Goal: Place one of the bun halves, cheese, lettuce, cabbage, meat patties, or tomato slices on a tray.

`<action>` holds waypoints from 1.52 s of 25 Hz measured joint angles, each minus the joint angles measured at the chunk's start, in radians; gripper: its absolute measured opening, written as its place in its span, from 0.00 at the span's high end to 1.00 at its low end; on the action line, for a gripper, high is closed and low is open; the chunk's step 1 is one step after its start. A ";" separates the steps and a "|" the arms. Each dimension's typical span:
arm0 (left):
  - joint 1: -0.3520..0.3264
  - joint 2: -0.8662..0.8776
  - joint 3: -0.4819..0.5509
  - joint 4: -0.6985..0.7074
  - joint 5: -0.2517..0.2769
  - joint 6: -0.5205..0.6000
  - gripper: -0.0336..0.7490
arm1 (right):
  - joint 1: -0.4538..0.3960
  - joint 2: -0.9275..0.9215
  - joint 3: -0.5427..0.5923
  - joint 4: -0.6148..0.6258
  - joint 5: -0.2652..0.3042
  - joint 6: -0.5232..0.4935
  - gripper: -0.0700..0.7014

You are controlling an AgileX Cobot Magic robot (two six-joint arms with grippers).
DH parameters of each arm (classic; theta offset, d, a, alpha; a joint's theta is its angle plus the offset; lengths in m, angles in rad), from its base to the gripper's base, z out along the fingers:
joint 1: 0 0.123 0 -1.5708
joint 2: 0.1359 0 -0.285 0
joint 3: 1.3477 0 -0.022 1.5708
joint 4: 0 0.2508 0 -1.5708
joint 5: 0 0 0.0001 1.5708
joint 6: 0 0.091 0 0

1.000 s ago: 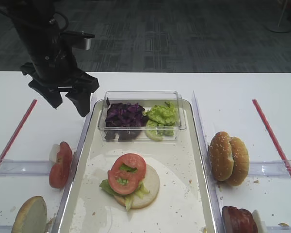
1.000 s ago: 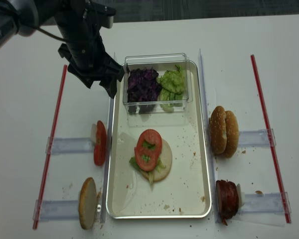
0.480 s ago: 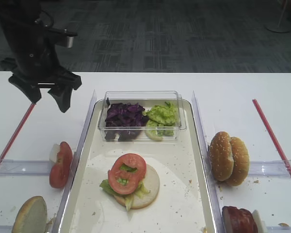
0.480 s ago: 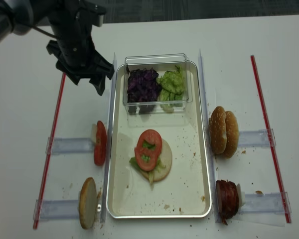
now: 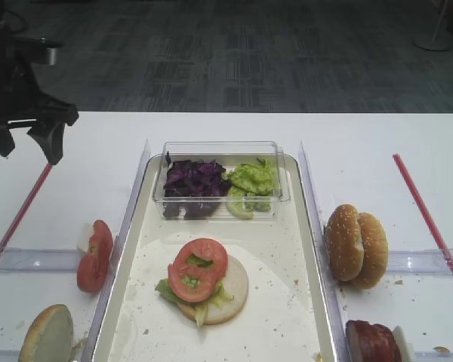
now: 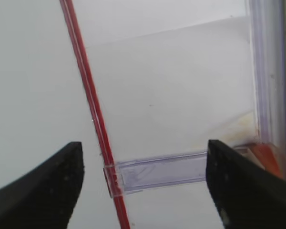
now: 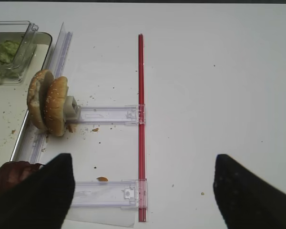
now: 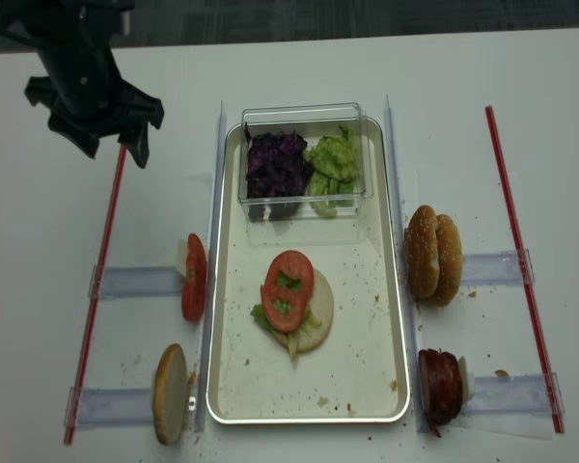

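White table [image 8: 299,68] filled both high views, with dark carpet behind its far edge. At the far left, the left gripper [image 8: 108,149] hung above the left red strip [image 8: 101,253], its jaws spread wide and holding nothing; the table below it was bare. Nearer the front, tomato slices [image 8: 193,278] stood on edge in a clear holder just beside the tray's left rim, and one bun half [image 8: 170,393] stood at the front left corner.

In the middle lay the tray [image 8: 367,371]. A clear box [image 8: 303,116] sat at its far end, with cabbage [image 8: 276,164] on the left and lettuce [image 8: 334,158] on the right. At the tray centre a bun base [image 8: 317,318] carried lettuce and two tomato slices. Only crumbs lay on the front part of the tray.

Right of the tray, two bun halves [image 8: 433,254] stood on edge close to the rim, and meat patties [image 8: 440,388] stood in front of them. Between these and the right red strip [image 8: 519,260] lay two clear holders. In the right wrist view, the right gripper [image 7: 142,191] showed two dark fingers [image 7: 35,198] set wide apart, with nothing between them.
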 joint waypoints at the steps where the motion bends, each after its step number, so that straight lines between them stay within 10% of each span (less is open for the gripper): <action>1: 0.011 0.000 0.000 0.000 0.000 0.000 0.33 | 0.000 0.000 0.000 0.000 0.000 0.000 0.11; 31: 0.073 -0.323 0.000 -0.019 0.020 0.006 0.33 | 0.000 0.000 0.000 0.000 0.000 0.004 0.11; 38: 0.073 -0.499 0.129 -0.043 0.024 0.018 0.33 | 0.000 0.000 0.000 0.000 0.000 0.004 0.11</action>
